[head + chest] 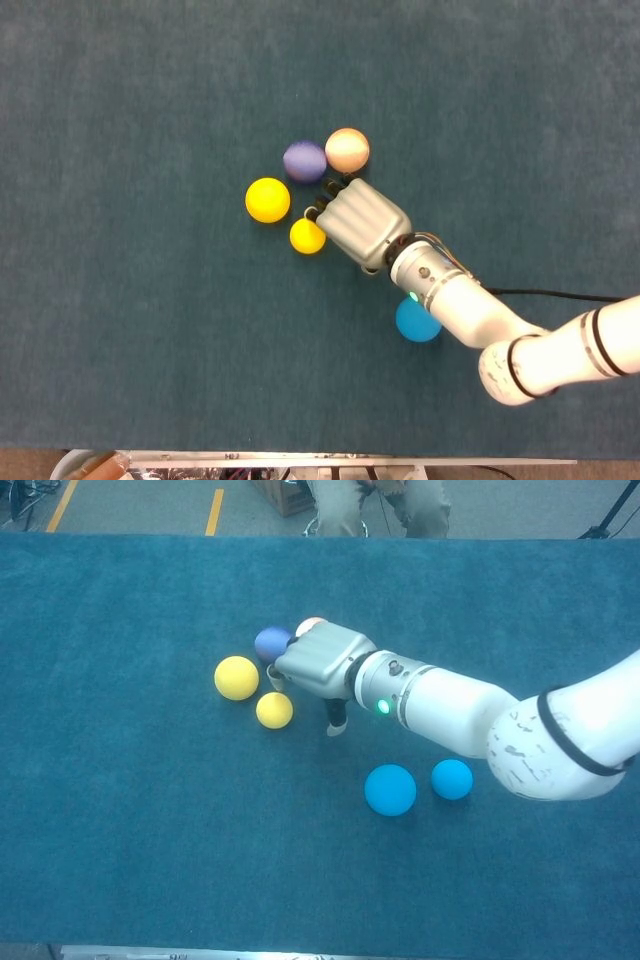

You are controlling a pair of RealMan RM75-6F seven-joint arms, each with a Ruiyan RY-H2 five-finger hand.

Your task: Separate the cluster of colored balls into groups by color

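Small yellow ball [307, 236] just beside large yellow ball [268, 200], mid desk [120, 330]; right robot hand [362, 224] touching it, fingers curled, holding nothing. Purple ball [304, 161] and orange ball [347, 149] touching behind; open carpet left

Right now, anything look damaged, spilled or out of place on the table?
Nothing damaged or spilled. The purple ball and peach ball still sit together, unsorted. The right robot hand is beside the small yellow ball, near the large yellow ball. The two blue balls sit apart from the rest.
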